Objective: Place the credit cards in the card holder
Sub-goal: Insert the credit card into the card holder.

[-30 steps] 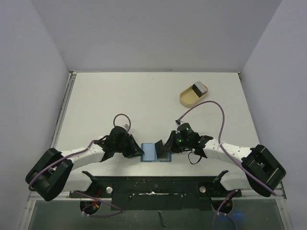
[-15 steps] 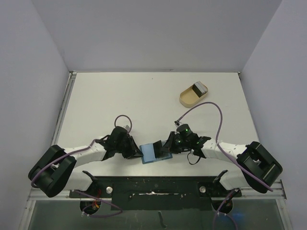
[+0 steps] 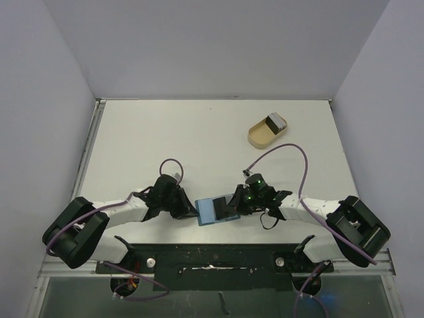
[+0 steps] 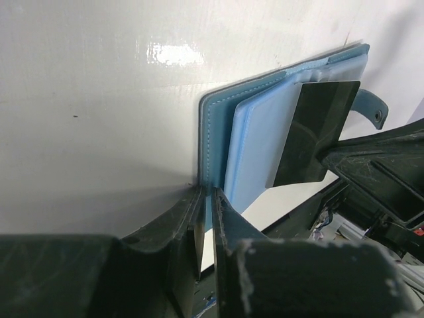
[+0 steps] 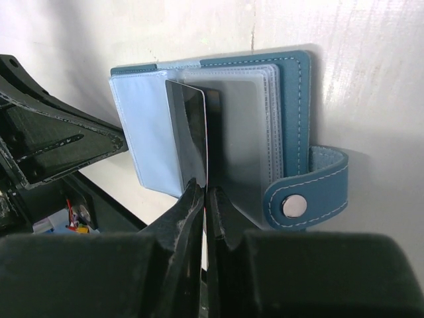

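Note:
The card holder (image 3: 208,211), a blue bifold wallet, lies open near the table's front edge. My left gripper (image 3: 193,211) is shut on its left edge; in the left wrist view the jaws pinch the blue cover (image 4: 215,132) at my gripper (image 4: 207,199). My right gripper (image 3: 234,206) is shut on a dark grey credit card (image 5: 189,132) and holds it edge-on over the wallet's clear pockets (image 5: 245,146). The card also shows in the left wrist view (image 4: 315,132). The wallet's closing tab (image 5: 308,199) sticks out on the right. Another grey card (image 3: 273,122) sits in the tan dish.
A tan oval dish (image 3: 260,136) stands at the back right of the white table. Grey walls close in the table on three sides. The arms' black base rail (image 3: 212,255) runs right below the wallet.
The wallet has turned slightly, its right side now farther back. My right gripper has lowered the card a little over the wallet.

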You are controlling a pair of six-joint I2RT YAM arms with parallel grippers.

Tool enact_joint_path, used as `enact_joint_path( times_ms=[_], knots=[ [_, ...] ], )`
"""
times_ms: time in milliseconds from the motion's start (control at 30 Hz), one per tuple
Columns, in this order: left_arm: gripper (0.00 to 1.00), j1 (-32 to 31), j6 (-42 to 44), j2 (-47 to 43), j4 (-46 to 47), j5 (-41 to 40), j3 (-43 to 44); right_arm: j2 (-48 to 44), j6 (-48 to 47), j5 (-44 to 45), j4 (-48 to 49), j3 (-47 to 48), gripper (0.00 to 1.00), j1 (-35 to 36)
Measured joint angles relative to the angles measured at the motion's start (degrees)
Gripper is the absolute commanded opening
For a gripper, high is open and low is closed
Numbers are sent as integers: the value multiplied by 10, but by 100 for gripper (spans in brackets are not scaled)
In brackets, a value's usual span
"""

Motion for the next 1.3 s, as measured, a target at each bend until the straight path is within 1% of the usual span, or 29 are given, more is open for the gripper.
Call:
enact_joint_path(
  times_ms=[333, 467, 600, 833, 1067, 1300],
  knots=[
    [9, 0, -2, 12, 17, 7, 0, 5, -11, -12, 0, -2, 9, -12],
    [9, 0, -2, 12, 17, 8, 0, 17, -16, -15, 3, -1, 17, -12],
    [9, 0, -2, 12, 18, 8, 1, 27, -26, -19, -2, 12, 21, -12],
    [9, 0, -2, 13, 18, 8, 1, 29, -47, -8, -39, 38, 32, -11],
    [9, 0, -1, 16, 21, 9, 3, 27, -69, 16, -82, 63, 36, -10],
    [9, 0, -2, 17, 24, 10, 3, 42, -83, 20, -87, 79, 37, -4]
  ],
)
